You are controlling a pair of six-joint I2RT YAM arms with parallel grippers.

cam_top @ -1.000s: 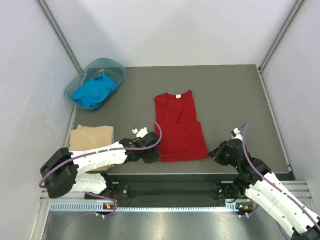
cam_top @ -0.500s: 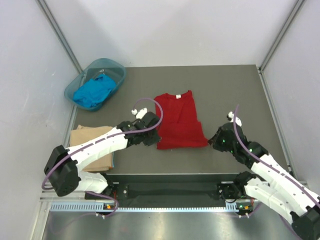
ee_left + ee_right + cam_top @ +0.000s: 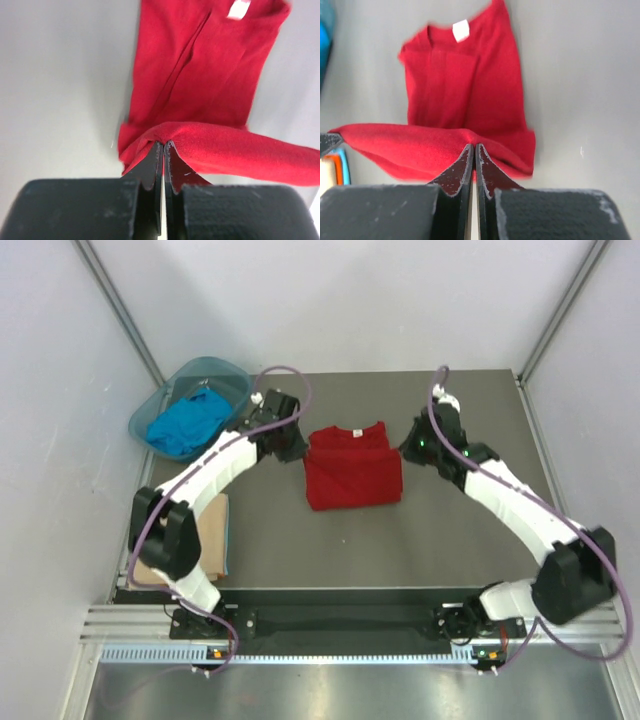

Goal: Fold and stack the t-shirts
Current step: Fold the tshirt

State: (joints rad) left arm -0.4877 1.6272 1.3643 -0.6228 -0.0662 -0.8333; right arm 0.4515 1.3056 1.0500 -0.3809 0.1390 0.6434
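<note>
The left gripper [image 3: 163,145] is seen with jaws pressed together, a ridge of the deep red t-shirt [image 3: 353,478] pinched between them at the shirt's left edge. The right gripper [image 3: 472,146] is likewise clamped on the same shirt, at its right edge. In both wrist views the pinched hem is held raised as a red band across the frame, with the rest of the shirt lying flat on the table [image 3: 450,530] beyond it.

From above, the red shirt is found at the middle of the table, doubled over, collar toward the far side. The grippers are placed on either side of it, near the collar end.

A small white neck label [image 3: 461,30] is noted inside the collar. It is blurred, and no writing can be read on it. No brand marks are made out elsewhere.

The bright blue t-shirt [image 3: 185,423] is seen bunched in the teal basin [image 3: 215,367] at the far left corner. The tan t-shirt [image 3: 210,530] is laid folded at the near left, partly hidden by the left arm.
</note>
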